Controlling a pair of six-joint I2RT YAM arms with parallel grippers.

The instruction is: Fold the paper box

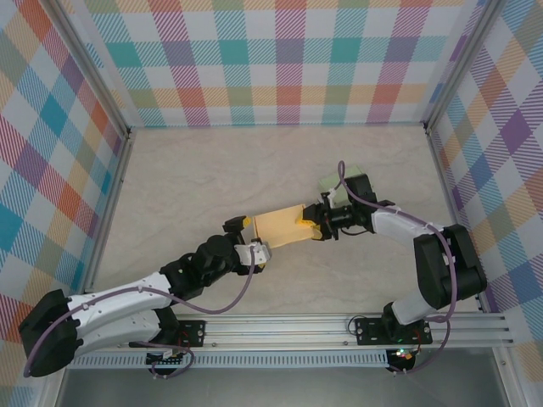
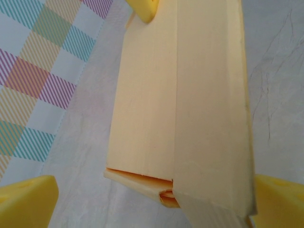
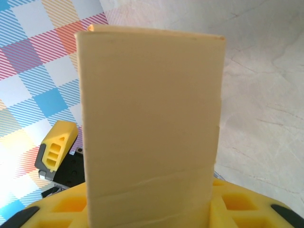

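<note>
**Top view.** The paper box (image 1: 278, 227) is up off the table (image 1: 212, 170) near the middle, bridging the gap between the two arms. The left gripper (image 1: 252, 239) is at its left end and the right gripper (image 1: 312, 226) at its right end. From here I cannot judge either grip.

**Left wrist.** The box (image 2: 180, 104) runs lengthwise away from the camera with a folded flap lying along it. Its near end shows an open seam with a curled edge inside, a detail I do not get from above. The left gripper's fingers (image 2: 23, 202) sit far apart in the bottom corners with the box between them. One has bare table between it and the box; the other is just beside the box's edge. The jaws are spread wide and hold nothing. A yellow fingertip (image 2: 145, 9) of the right gripper sits at the box's far end.

**Right wrist.** The box (image 3: 152, 123) rises from between the right gripper's yellow pads (image 3: 61, 211), which are closed on its near end. One finger (image 3: 56, 149) of the left gripper shows just past the box's left edge, against the checked wall (image 3: 38, 71). I cannot tell whether it touches.
</note>
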